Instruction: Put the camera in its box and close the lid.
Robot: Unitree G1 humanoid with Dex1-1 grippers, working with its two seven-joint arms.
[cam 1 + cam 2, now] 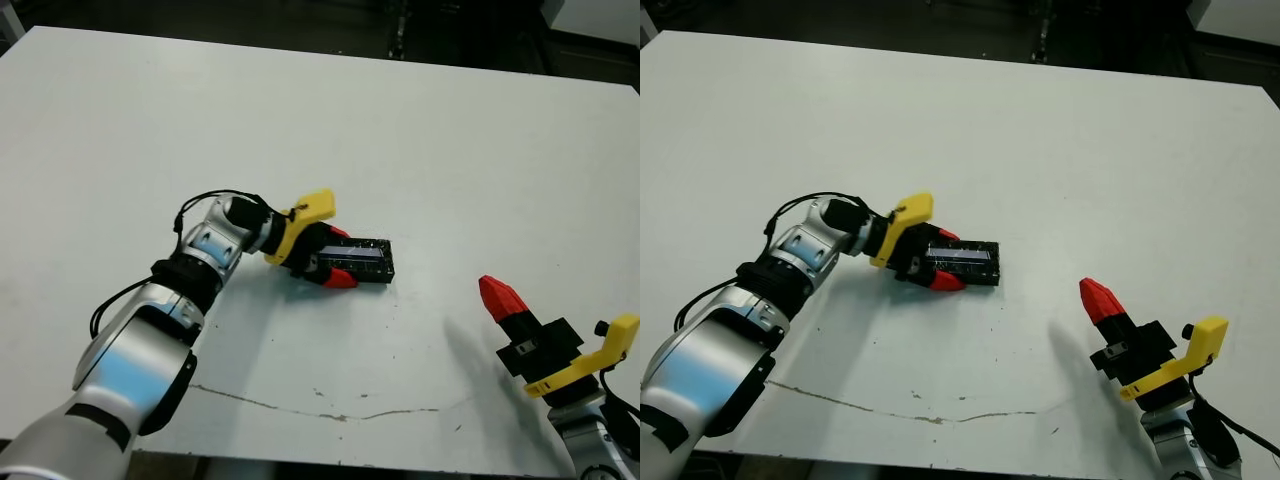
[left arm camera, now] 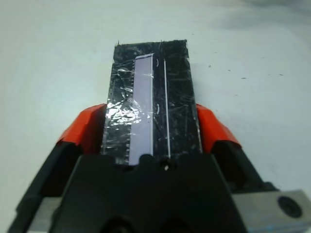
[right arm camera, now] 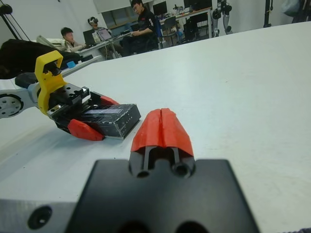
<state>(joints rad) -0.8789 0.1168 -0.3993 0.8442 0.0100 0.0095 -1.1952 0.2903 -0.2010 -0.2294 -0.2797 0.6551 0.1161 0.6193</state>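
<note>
Lid (image 2: 150, 104) sits closed on the box, left hand (image 1: 335, 257) opening around it; right hand (image 3: 162, 128) clenched empty above desk (image 1: 420, 130)

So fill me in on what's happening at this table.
The robot's left hand is opening around one end of a small black box lying on the white table. The speckled lid appears to be on top of it already, and the camera is not visible. The right hand is shut and empty, held apart from the box nearer the robot's right side.
</note>
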